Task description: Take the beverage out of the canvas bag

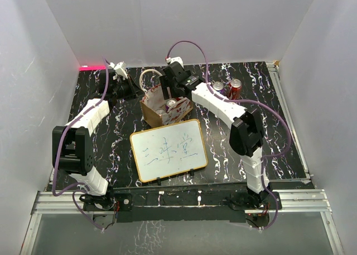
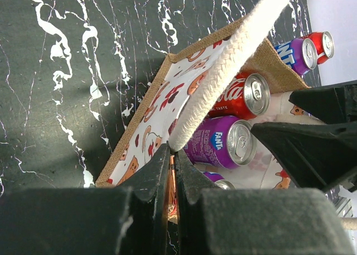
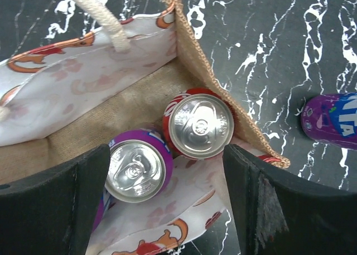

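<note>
Canvas bag (image 1: 158, 116): small boxy tan tote, upright mid-bench (image 1: 223, 140), mouth open. Cream rope handle (image 2: 223, 71). White lining, red prints. Rim pinched by left fingers (image 2: 150, 179).
Inside, upright and touching: red Coca-Cola can (image 3: 201, 125), purple Fanta can (image 3: 135, 171). Third can top (image 2: 224, 184), mostly hidden.

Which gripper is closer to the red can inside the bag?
Right. The right gripper hangs open directly over the red can; the left gripper pinches the bag at its rim, a purple can in between.
</note>
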You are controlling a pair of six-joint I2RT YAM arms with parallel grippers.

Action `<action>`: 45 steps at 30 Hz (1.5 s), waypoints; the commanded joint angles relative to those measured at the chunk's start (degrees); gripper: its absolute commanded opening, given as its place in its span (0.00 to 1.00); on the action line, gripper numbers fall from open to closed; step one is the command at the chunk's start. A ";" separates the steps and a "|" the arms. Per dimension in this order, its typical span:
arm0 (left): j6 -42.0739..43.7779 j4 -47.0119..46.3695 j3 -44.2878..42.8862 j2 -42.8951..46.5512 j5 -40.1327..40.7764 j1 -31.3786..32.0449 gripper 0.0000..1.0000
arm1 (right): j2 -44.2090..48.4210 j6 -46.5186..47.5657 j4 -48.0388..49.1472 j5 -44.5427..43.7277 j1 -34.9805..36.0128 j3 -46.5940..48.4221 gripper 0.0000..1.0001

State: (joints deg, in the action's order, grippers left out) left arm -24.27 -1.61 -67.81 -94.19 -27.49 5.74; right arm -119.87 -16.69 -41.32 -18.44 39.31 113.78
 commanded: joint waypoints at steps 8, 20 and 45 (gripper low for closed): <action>-0.16 -0.54 0.31 2.69 -0.91 -0.29 0.00 | -4.82 -0.80 -1.77 -6.63 -1.19 5.98 0.89; -0.16 -0.50 0.29 2.70 -1.03 -0.29 0.00 | -8.07 -0.34 -2.82 -8.05 -2.40 6.74 0.92; -0.25 -0.42 0.22 2.50 -1.08 -0.29 0.00 | -15.83 0.48 -1.86 -4.87 -4.94 7.59 0.91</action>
State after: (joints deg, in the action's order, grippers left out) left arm -24.51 -1.69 -67.70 -94.17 -28.08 5.74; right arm -131.94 -16.58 -41.52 -24.43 35.99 120.53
